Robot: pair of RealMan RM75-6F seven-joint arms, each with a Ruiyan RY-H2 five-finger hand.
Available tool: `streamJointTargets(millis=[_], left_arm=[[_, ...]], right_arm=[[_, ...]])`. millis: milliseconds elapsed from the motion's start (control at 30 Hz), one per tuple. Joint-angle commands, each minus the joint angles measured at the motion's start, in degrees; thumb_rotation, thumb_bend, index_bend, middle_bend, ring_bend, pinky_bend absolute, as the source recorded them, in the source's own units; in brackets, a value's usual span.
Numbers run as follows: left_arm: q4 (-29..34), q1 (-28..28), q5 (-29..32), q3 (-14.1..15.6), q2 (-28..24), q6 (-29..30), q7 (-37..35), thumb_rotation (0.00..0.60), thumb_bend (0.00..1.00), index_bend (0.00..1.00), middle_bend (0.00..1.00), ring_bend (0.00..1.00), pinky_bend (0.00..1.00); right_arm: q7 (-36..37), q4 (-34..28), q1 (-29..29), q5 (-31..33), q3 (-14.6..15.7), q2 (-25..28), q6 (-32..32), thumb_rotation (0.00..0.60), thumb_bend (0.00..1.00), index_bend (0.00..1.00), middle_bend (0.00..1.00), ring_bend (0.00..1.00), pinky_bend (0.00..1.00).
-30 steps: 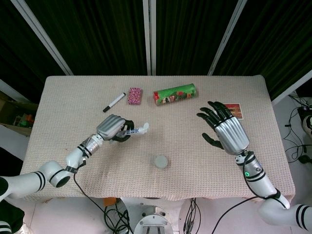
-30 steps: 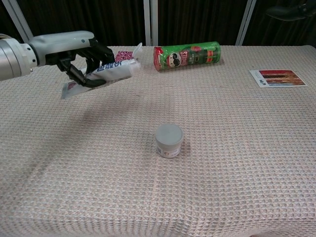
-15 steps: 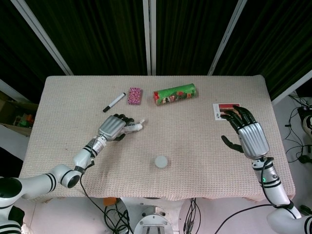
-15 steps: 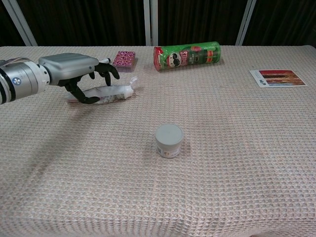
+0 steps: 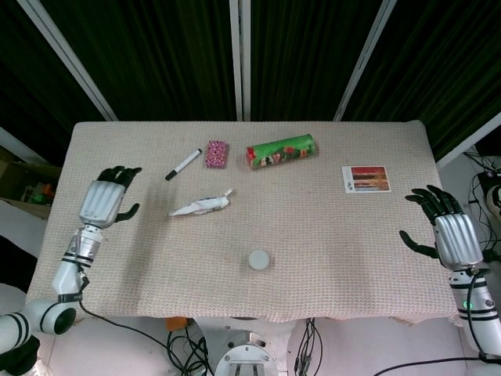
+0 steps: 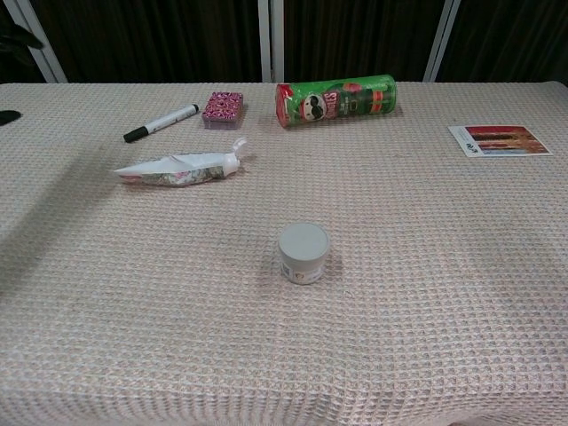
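Hovering over the table's left edge, the left hand [image 5: 106,202] held nothing, its fingers spread. The tube [image 5: 201,206] lay flat on the cloth, well apart to that hand's right, with the marker [image 5: 183,164] just beyond. The right hand [image 5: 450,233] hung empty, fingers apart, at the far right edge.

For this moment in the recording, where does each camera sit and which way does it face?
Head view: high above the near edge, looking down on the table; left robot hand and right robot hand show open, holding nothing.
Chest view: low at the near edge, looking across the tabletop; only dark fingertips at the left border.
Shared: tube, jar, marker, green can.
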State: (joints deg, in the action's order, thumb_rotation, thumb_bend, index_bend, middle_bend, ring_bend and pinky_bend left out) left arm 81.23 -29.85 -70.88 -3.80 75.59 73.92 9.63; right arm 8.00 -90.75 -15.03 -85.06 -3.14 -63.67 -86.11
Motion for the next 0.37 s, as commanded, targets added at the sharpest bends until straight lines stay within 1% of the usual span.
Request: streamJointTargets(millis=[33, 167, 367], left_arm=[[2.96, 7.31, 0.04, 1.61, -5.55, 7.32, -1.26, 0.598, 0.29, 0.19, 0.22, 0.14, 0.2], [5.48, 12.85, -1.14, 3.58, -8.17, 12.61, -1.45, 0.6, 0.29, 0.19, 0.22, 0.14, 0.2], [9.76, 19.75, -3.95, 6.74, -10.33, 17.85, -2.98, 0.6, 0.29, 0.19, 0.22, 0.14, 0.19]], right_arm=[[0.61, -0.09, 1.92, -0.05, 1.2, 0.96, -0.52, 0.6, 0.21, 0.23, 0.19, 0.07, 0.17], [0.08, -0.94, 3.43, -0.3, 2.05, 1.75, -0.54, 0.6, 0.22, 0.15, 0.14, 0.02, 0.12], [-2.6, -2.41, 5.45, -1.83, 2.73, 0.97, -2.14, 0.6, 0.23, 0.11, 0.12, 0.01, 0.1]])
